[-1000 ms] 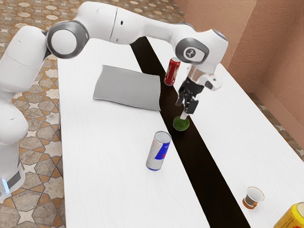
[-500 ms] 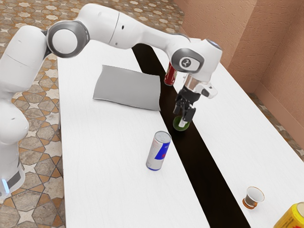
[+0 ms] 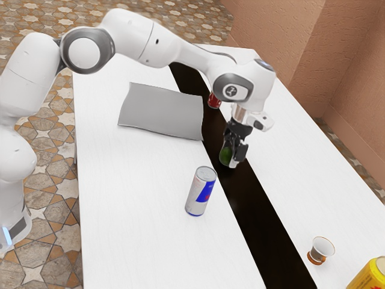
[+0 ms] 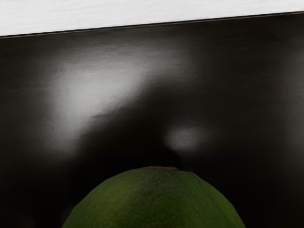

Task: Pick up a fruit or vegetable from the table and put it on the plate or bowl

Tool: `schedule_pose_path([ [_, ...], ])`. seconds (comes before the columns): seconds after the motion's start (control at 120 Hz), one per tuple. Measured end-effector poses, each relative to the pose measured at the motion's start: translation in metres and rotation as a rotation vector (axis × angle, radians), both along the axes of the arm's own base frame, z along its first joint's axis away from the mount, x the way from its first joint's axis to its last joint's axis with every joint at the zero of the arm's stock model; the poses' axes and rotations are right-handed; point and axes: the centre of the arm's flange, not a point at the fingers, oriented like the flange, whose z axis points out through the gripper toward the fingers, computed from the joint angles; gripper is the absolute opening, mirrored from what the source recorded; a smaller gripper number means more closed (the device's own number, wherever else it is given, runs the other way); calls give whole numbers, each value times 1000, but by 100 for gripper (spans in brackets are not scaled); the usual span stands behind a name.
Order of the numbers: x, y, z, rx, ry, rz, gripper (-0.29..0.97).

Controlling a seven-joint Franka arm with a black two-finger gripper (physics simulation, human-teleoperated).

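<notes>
A green lime (image 3: 225,158) lies on the dark strip (image 3: 258,211) that runs down the middle of the white table. My black gripper (image 3: 231,155) has come down over it, its open fingers standing on either side of the fruit and reaching close to the strip. In the wrist view the lime (image 4: 156,199) bulges up just under my hand, with the glossy dark strip (image 4: 142,95) behind it. A small white and orange cup (image 3: 320,248) stands near the table's front right corner, far from the gripper.
A blue and silver can (image 3: 201,191) stands upright just in front and to the exterior view's left of the lime. A red can (image 3: 213,101) peeks out behind my arm. A grey flat sheet (image 3: 159,111) lies at the back left. A yellow can (image 3: 370,275) is at the front right corner.
My hand has dropped from above the lime down around it and shifted slightly toward the exterior view's left. The lime and the cans have stayed put.
</notes>
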Motion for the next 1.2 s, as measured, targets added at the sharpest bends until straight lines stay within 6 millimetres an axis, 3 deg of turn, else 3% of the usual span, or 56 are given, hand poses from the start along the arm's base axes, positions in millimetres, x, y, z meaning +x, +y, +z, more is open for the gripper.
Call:
schedule_pose_path([
  [0.158, 2, 3, 0, 2, -15, 13, 40],
  [0.283, 0, -3, 14, 19, -35, 15, 34],
  [0.317, -3, -7, 29, 34, -49, 14, 34],
  [0.458, -37, -20, 125, 158, -123, 33, 35],
  [0.575, -75, 16, 185, 259, -121, 145, 37],
  [0.658, -98, 68, 204, 284, -87, 254, 37],
  [0.783, -125, 154, 196, 269, -1, 394, 37],
  [0.875, -143, 200, 167, 241, 75, 452, 37],
  [0.933, -149, 210, 149, 226, 109, 455, 36],
  [1.05, -148, 211, 124, 206, 137, 424, 36],
  [1.2, -154, 229, 111, 188, 147, 429, 37],
])
